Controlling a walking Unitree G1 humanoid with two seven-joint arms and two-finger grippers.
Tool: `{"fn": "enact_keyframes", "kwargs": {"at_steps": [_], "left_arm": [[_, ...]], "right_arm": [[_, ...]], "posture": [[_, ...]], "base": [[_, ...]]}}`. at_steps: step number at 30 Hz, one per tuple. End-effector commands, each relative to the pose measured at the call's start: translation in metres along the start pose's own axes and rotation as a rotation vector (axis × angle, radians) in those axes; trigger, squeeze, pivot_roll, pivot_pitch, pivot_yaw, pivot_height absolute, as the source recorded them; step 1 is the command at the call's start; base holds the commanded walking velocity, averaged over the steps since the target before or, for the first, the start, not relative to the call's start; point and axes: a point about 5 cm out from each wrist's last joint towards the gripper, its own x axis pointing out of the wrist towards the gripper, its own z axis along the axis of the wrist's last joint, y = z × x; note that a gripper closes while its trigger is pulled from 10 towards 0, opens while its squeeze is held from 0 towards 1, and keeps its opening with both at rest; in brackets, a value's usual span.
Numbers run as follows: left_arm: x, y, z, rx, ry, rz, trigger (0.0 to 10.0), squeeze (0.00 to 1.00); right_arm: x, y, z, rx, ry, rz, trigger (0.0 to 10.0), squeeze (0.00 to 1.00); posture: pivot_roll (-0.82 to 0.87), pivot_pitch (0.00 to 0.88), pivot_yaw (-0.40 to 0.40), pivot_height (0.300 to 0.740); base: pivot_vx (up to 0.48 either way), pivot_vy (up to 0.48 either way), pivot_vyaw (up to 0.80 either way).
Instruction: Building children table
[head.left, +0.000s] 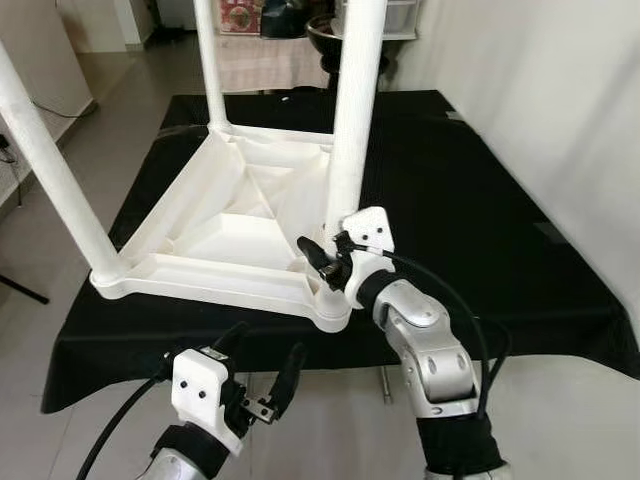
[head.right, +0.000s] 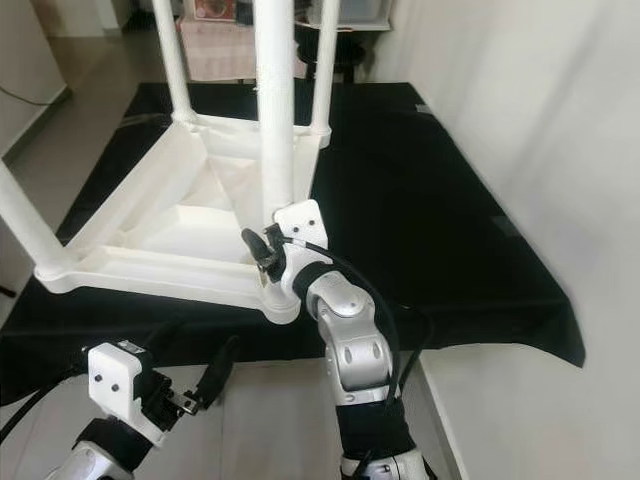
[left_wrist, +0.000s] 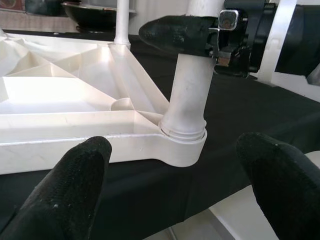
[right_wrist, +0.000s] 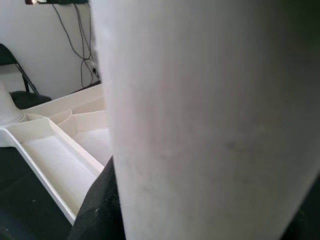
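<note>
Nearest, the left pincer (head.left: 268, 395) hovers open in front of the bench (head.left: 470, 200) edge, fingers spread and holding nothing, aimed at the table's near corner. On the black-covered bench, the white table (head.left: 225, 225) lies upside down, its legs pointing up. At that corner, the right pincer (head.left: 325, 262) is closed around the near leg (head.left: 350, 140), just above its socket.

A white plastic children's table (head.left: 225, 235) lies upside down on a black-covered table (head.left: 480, 200), its ribbed underside facing up. Four round white plastic legs stand upright in its corner sockets; the near-right leg (head.left: 352, 110) is clasped just above its socket by the right gripper (head.left: 325, 262).
</note>
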Motion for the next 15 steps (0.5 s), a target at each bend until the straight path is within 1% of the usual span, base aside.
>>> {"fn": "enact_keyframes", "kwargs": {"at_steps": [1,2,3,4,5,6,7,8,9,10,11,12,13,14,15], "left_arm": [[-0.001,0.001,-0.002,0.008,0.006,0.009,10.0,0.0],[-0.001,0.001,-0.002,0.008,0.006,0.009,10.0,0.0],[-0.001,0.001,-0.001,0.007,0.005,0.009,10.0,0.0],[-0.001,0.0,-0.001,0.006,0.004,0.008,10.0,0.0],[-0.001,0.0,-0.001,0.006,0.004,0.008,10.0,0.0],[-0.001,0.0,-0.001,0.005,0.004,0.007,10.0,0.0],[-0.001,-0.001,-0.001,0.004,0.003,0.007,10.0,0.0],[-0.001,-0.001,-0.001,0.004,0.003,0.006,10.0,0.0],[-0.001,-0.001,-0.001,0.004,0.003,0.006,10.0,0.0],[-0.001,-0.002,-0.001,0.003,0.003,0.006,10.0,0.0],[-0.002,-0.002,0.0,0.003,0.003,0.006,10.0,0.0],[-0.002,-0.003,0.0,0.003,0.002,0.006,10.0,0.0],[-0.002,-0.003,0.0,0.003,0.002,0.006,10.0,0.0],[-0.003,-0.003,0.0,0.002,0.002,0.007,10.0,0.0],[-0.003,-0.003,0.0,0.002,0.002,0.007,10.0,0.0]], "right_arm": [[-0.002,-0.002,-0.03,0.042,0.181,-0.036,10.0,1.0],[-0.002,-0.002,-0.03,0.042,0.181,-0.036,10.0,1.0],[0.003,0.002,-0.021,0.073,0.139,0.016,10.0,1.0],[0.008,0.008,-0.008,0.104,0.084,0.11,10.0,1.0],[0.008,0.008,-0.008,0.104,0.084,0.11,10.0,1.0],[0.013,0.015,0.005,0.126,0.023,0.232,10.0,1.0],[0.016,0.019,0.014,0.136,-0.017,0.316,10.0,1.0],[0.016,0.023,0.021,0.11,-0.047,0.423,10.0,1.0],[0.016,0.023,0.021,0.11,-0.047,0.423,10.0,1.0],[0.016,0.024,0.026,0.084,-0.068,0.524,10.0,1.0],[0.015,0.024,0.029,0.067,-0.079,0.585,10.0,1.0],[0.015,0.022,0.033,0.04,-0.088,0.652,10.0,0.53],[0.015,0.022,0.033,0.04,-0.088,0.652,10.0,0.53],[0.017,0.019,0.036,-0.012,-0.09,0.714,10.0,0.0],[0.017,0.019,0.036,-0.012,-0.09,0.714,10.0,0.0]], "posture": [[0.02,0.114,-0.05,0.74],[0.02,0.114,-0.05,0.74],[0.02,0.116,-0.052,0.74],[0.02,0.117,-0.054,0.74],[0.02,0.117,-0.054,0.74],[0.03,0.118,-0.054,0.74],[0.03,0.12,-0.056,0.74],[0.04,0.122,-0.055,0.74],[0.04,0.122,-0.055,0.74],[0.04,0.126,-0.057,0.74],[0.04,0.127,-0.058,0.74],[0.05,0.133,-0.059,0.74],[0.05,0.133,-0.059,0.74],[0.05,0.137,-0.061,0.74],[0.05,0.137,-0.061,0.74]], "base": [[0.0,0.0,0.0],[0.0,0.0,0.0],[0.0,0.0,0.0],[0.0,0.0,0.0],[0.0,0.0,0.0],[0.0,0.0,0.0],[0.0,0.0,0.0],[0.0,0.0,0.0],[0.0,0.0,0.0],[0.0,0.0,0.0],[0.0,0.0,0.0],[0.0,0.0,0.0],[0.0,0.0,0.0],[0.0,0.0,0.0],[0.0,0.0,0.0]]}}
